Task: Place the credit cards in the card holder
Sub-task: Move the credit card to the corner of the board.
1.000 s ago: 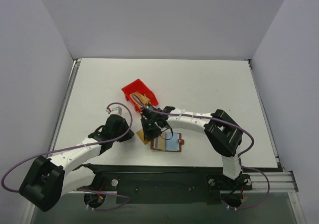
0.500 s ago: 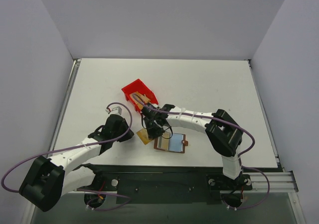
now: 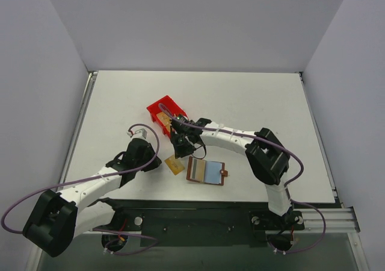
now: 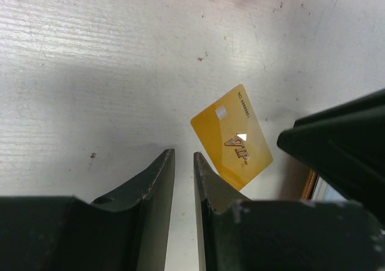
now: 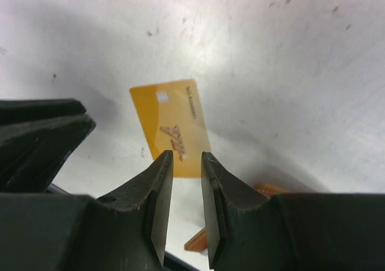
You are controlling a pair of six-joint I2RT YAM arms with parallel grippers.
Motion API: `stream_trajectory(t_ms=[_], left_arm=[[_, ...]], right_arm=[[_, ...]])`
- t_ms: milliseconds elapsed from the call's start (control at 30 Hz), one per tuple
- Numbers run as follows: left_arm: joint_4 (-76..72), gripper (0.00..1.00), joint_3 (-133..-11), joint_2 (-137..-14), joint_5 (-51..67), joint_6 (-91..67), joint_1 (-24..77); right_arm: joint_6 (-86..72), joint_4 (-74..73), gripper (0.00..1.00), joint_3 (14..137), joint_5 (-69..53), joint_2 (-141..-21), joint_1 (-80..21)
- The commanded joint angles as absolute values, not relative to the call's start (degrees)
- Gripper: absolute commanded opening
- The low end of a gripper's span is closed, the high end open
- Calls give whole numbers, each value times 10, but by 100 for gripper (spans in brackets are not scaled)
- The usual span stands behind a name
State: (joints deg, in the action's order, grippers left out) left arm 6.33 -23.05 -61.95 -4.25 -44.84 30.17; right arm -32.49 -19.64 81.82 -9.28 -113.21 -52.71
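One gold card [image 3: 175, 164] lies flat on the white table [image 3: 252, 102], face up (the letters VIP read clearly in both wrist views), near the front edge and outside the holder [image 3: 206, 171]. The holder lies spread flat at the card's 3 o'clock, just beside it, blue panels up. Its snap tab [image 3: 225, 174] sticks out at 3 o'clock. Whether card and holder touch, I cannot tell. The red bin [image 3: 167, 111] stands at the card's 12 o'clock, apart from it. Something tan shows inside the bin, too small to make out.

The left gripper [image 3: 157, 162] sits close at the card's 9 o'clock. In its wrist view its fingers [image 4: 157, 180] stand a narrow slit apart with nothing between them, and the card lies just past the tips toward 1 o'clock, untouched.

The right gripper [image 3: 182, 153] hangs at the card's 12 o'clock, between card and bin. Its own fingers [image 5: 157, 180] are likewise a thin gap apart and empty, and the card shows beyond the tips toward 11 o'clock.
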Motion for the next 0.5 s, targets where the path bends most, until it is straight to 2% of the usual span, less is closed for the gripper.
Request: stream_trajectory(t_ms=[0, 467], left_arm=[[64, 29, -233, -607, -48, -451, 294], [62, 30, -231, -613, -46, -451, 289]], right_arm=[[-294, -186, 22, 837, -111, -1157, -498], [-259, -177, 22, 859, -158, -1220, -497]])
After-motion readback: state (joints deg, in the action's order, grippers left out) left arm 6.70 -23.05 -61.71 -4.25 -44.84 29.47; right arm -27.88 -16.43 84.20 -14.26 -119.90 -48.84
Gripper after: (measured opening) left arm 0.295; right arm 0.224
